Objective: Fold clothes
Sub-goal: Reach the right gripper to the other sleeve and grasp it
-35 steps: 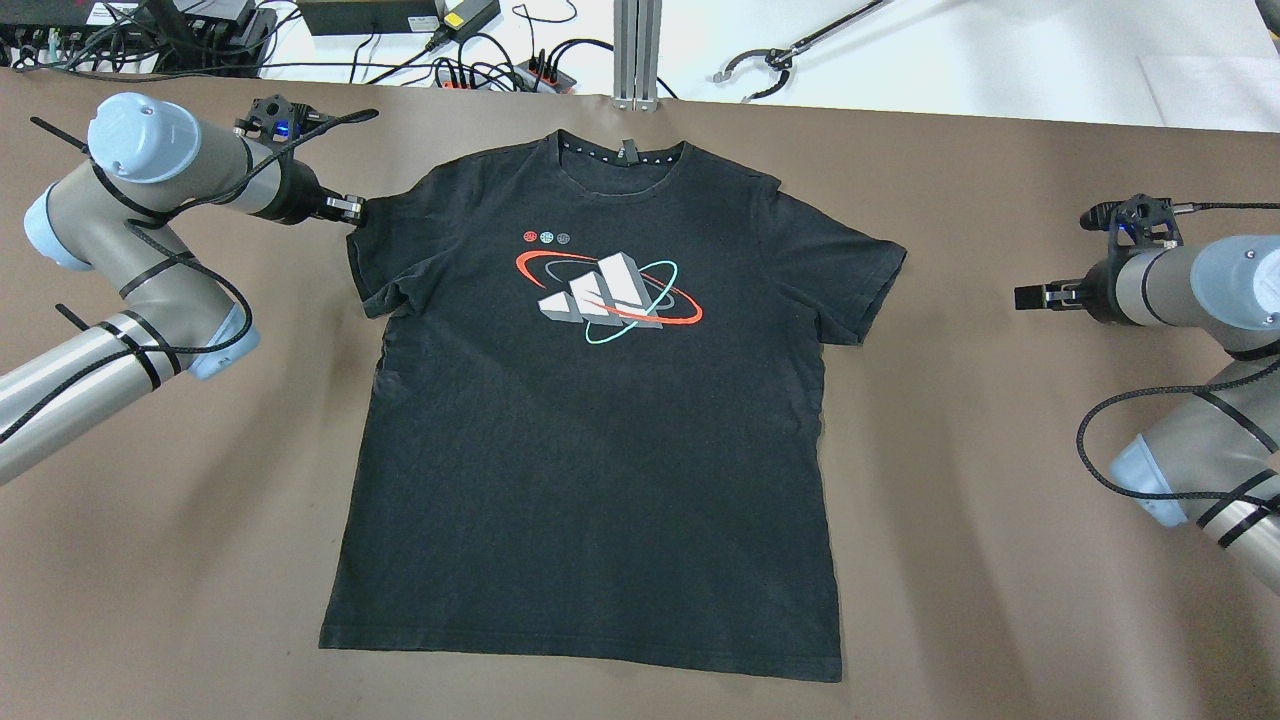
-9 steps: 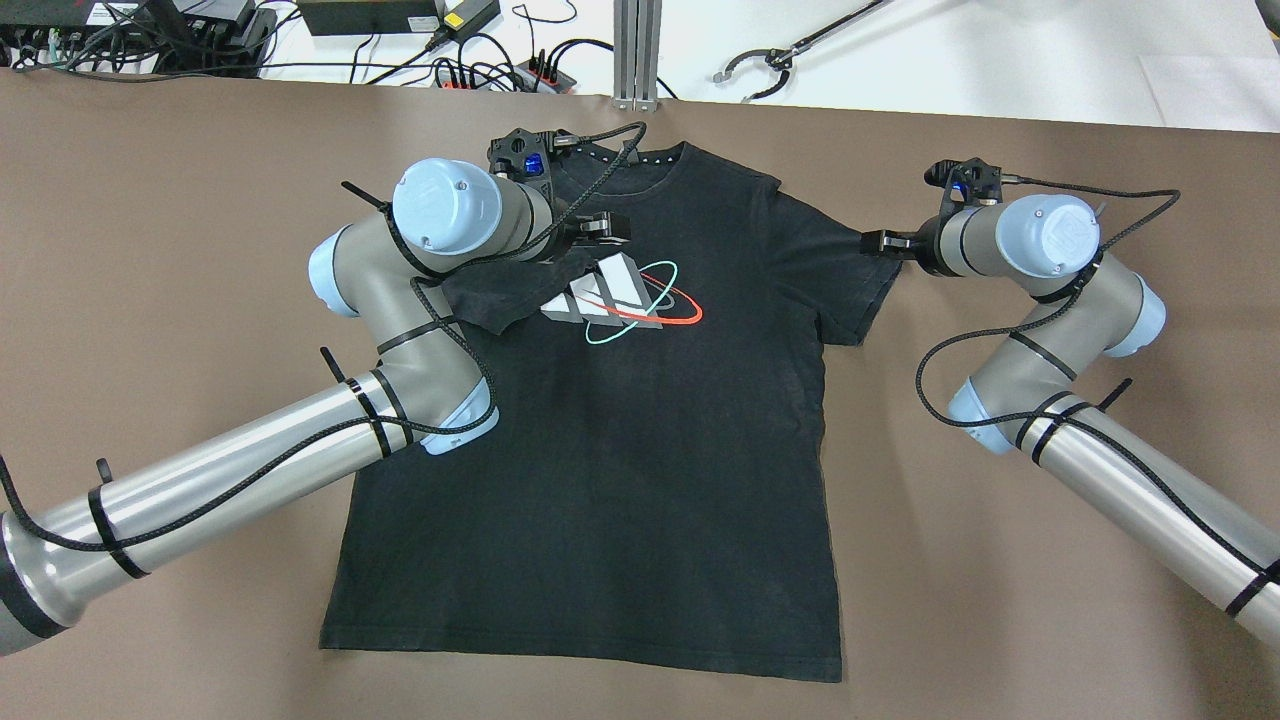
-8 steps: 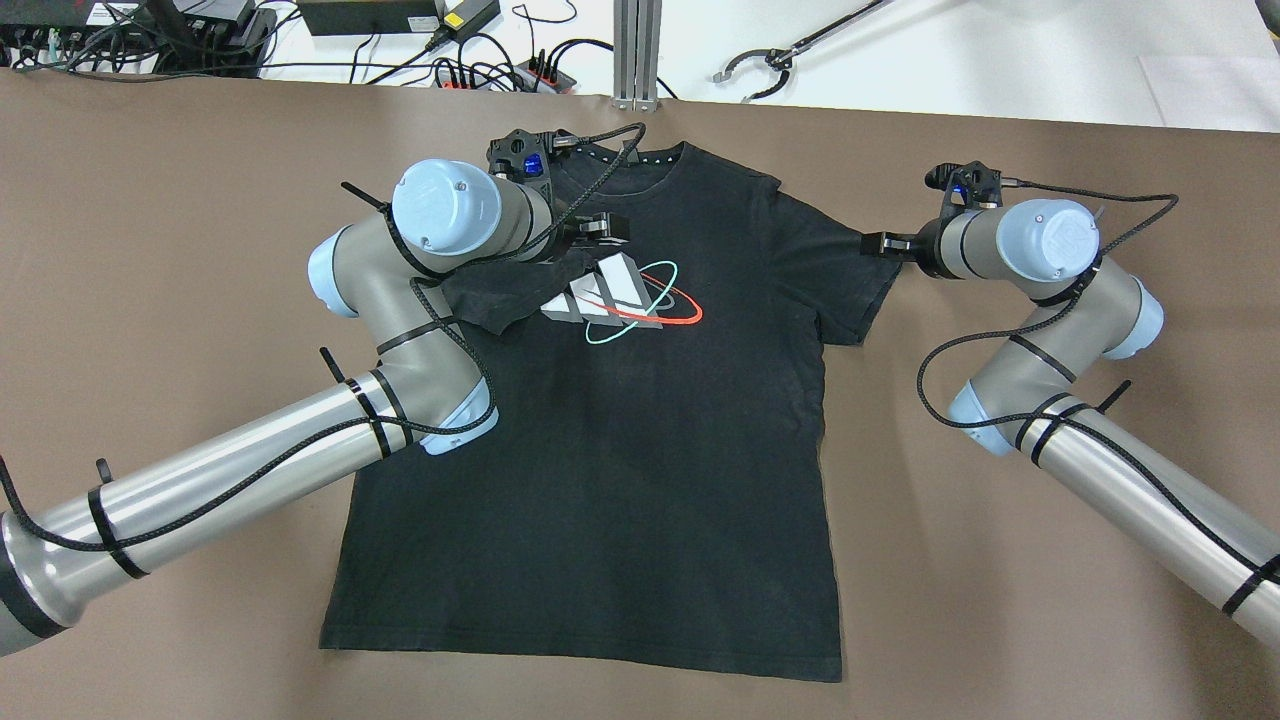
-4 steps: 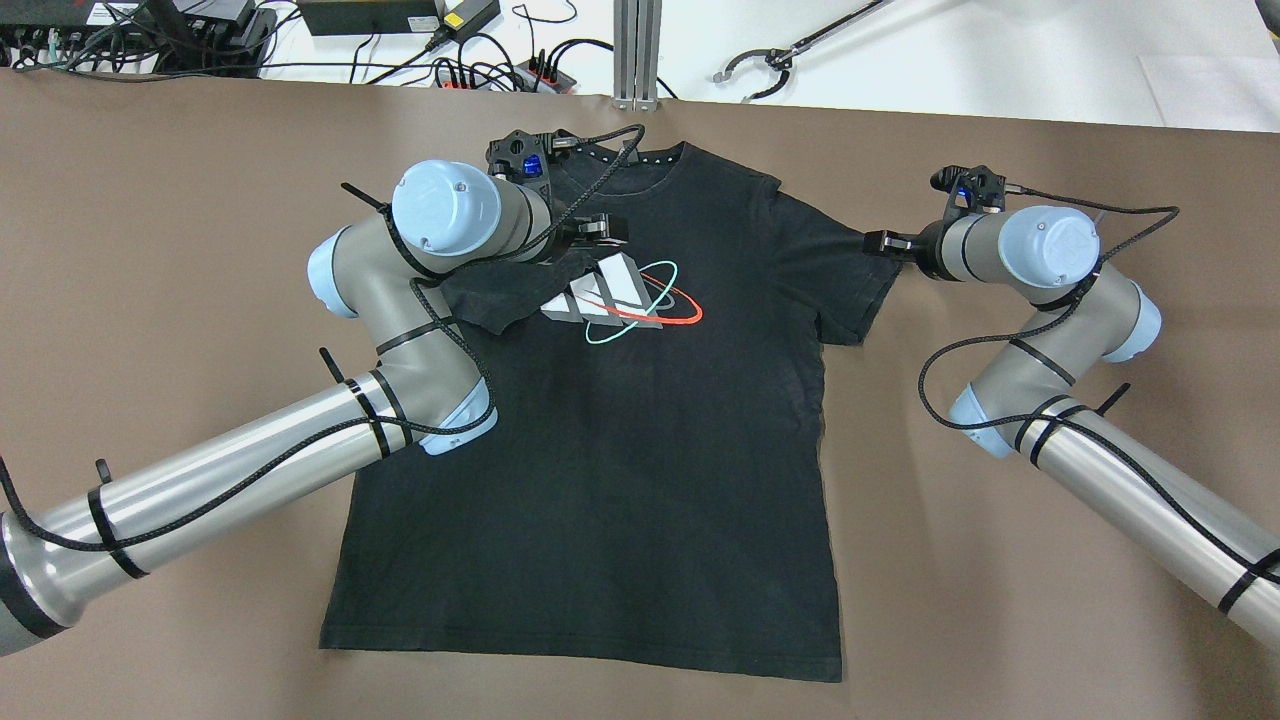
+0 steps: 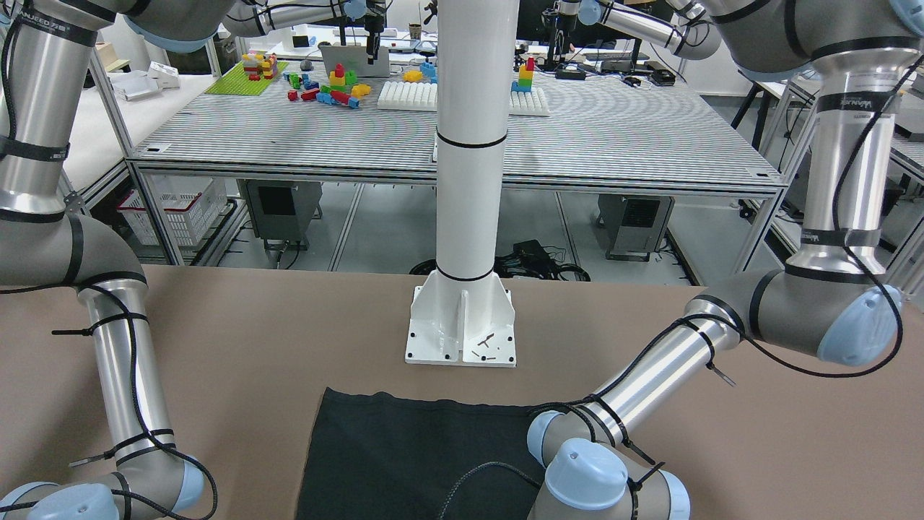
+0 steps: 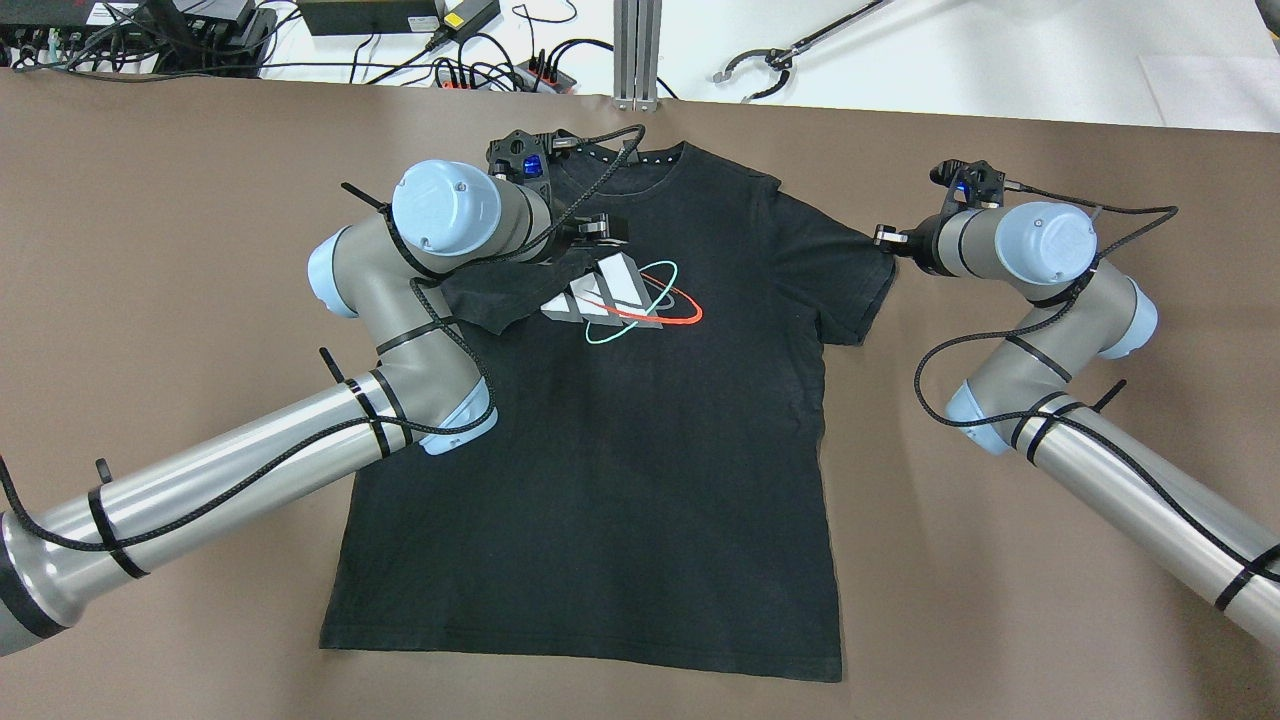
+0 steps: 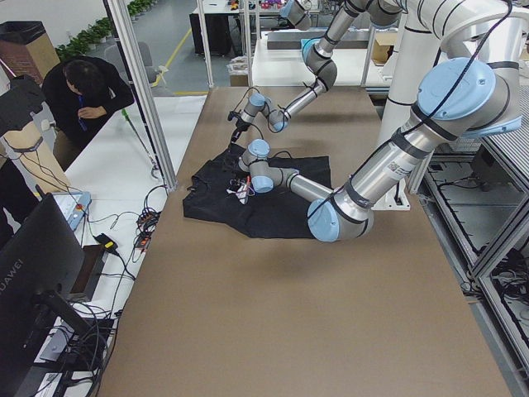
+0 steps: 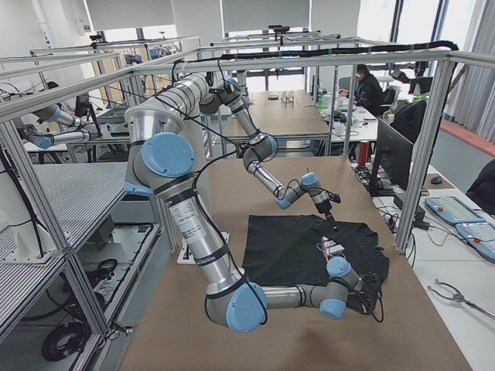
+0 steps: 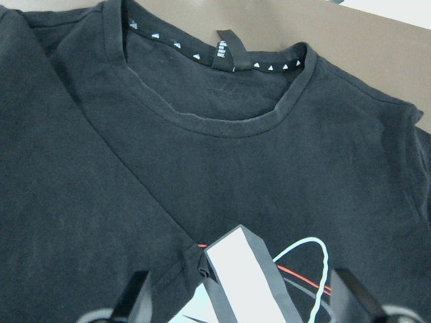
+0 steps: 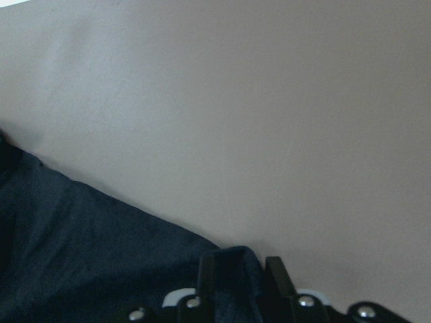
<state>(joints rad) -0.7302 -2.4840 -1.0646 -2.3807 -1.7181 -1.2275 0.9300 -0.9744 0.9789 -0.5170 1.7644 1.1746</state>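
Has the black T-shirt [image 6: 620,480] spread face up in the middle of the brown tabletop [image 6: 200,150], with the collar [image 9: 215,124] toward the far edge and the hem toward the near one. At the left, holds the left tool [image 6: 597,228] over the chest with its fingers [image 9: 138,299] set wide apart and nothing between them, and with the left sleeve [image 6: 495,298] folded in just beside the chest print [image 6: 620,300]. Risks undoing that fold by pulling back too low: catching a finger in the loose sleeve edge, dragging it outward again, or rumpling the thin layer underneath. Across the middle, offers nothing to pin the cloth down, so probably risks sliding or skewing the whole body on the smooth surface with any sideways tug, and losing the straight side lines. At the right, has the right tool [image 6: 880,236] clamped on the outer edge of the right sleeve [image 6: 850,290], not yet folded and flat on the tabletop. Takes only a narrow bite at the hem, judging by the wrist view, so may lose it on the lift, or may carry just the top layer and leave the lower one behind. Risks piling cloth onto the left sleeve by swinging too far in, and peeling up the shoulder by lifting too high.
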